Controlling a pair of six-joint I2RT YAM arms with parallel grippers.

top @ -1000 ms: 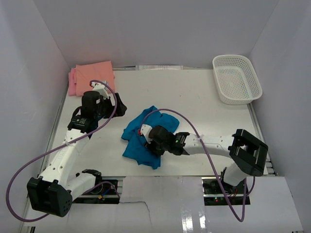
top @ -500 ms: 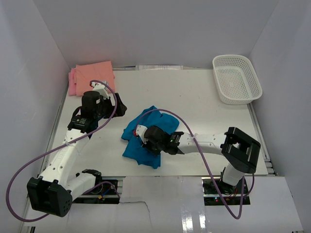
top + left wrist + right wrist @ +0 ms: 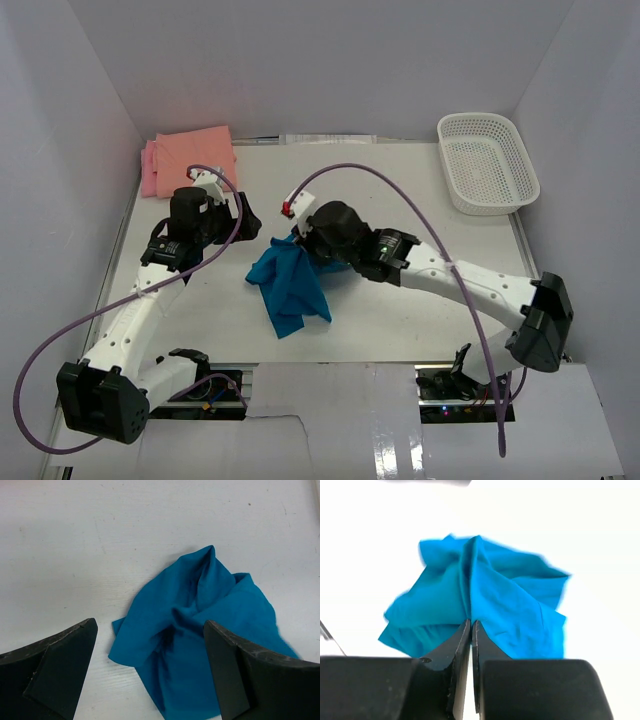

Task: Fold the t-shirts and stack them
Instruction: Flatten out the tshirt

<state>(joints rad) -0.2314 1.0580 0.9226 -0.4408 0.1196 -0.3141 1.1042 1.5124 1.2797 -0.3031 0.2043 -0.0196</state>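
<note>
On table (image 3: 400, 200), three t-shirts (image 3: 290, 285), one basket (image 3: 527, 160)

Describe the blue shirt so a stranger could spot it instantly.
On the white table, look near the middle: a crumpled teal-blue cloth t-shirt, pinched by the right gripper. Unlike the folded salmon-orange t-shirt and folded pink t-shirt in the far-left corner, it is unfolded.

Wht arms (image 3: 470, 285), blk joints (image 3: 190, 215), purple cables (image 3: 345, 166).
</note>
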